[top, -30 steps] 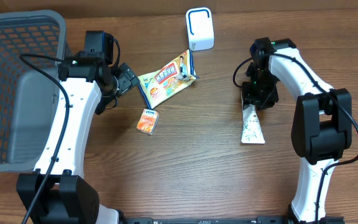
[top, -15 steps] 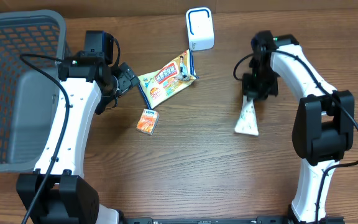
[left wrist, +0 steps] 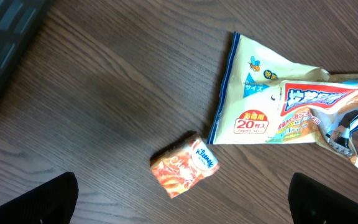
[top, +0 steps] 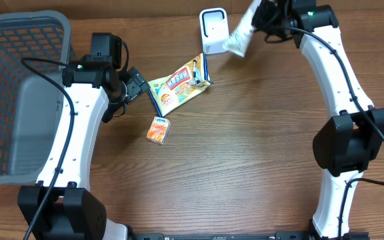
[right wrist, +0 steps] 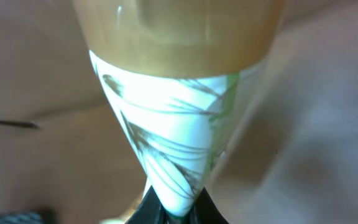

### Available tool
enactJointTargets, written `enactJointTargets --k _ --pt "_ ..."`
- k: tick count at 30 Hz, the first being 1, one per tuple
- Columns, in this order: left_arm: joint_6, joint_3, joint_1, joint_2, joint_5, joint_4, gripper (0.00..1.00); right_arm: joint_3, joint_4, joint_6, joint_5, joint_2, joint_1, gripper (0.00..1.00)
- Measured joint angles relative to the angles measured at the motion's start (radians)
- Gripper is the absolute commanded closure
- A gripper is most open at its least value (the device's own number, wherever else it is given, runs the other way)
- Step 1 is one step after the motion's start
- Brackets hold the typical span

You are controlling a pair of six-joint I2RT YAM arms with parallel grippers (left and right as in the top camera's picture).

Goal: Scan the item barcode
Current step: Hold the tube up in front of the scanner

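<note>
Though glossy, tapered white tube (top: 239,35)

A mock shop checkout: wooden table (top: 232,167), grey shopping basket (top: 42,113), white barcode scanner (top: 212,33), packaged wipes (top: 179,83), tissues (top: 158,130).

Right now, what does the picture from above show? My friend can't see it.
The right gripper holds a white tube next to the white scanner. The open left gripper hovers near a wipes packet and a small tissue pack, with a grey basket at left.
</note>
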Motion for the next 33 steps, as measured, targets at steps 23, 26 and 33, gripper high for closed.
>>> enactJointTargets --k 23,26,33 --pt "0.000 0.000 0.000 0.000 0.000 0.000 0.00 0.000 0.124 0.469 0.206 0.148 0.145 0.96" --pt "0.000 0.000 0.000 0.000 0.000 0.000 0.00 0.000 0.123 0.476 0.265 0.148 0.157 0.96" --pt "0.000 0.000 0.000 0.000 0.000 0.000 0.00 0.000 0.147 0.479 0.317 0.148 0.163 0.96"
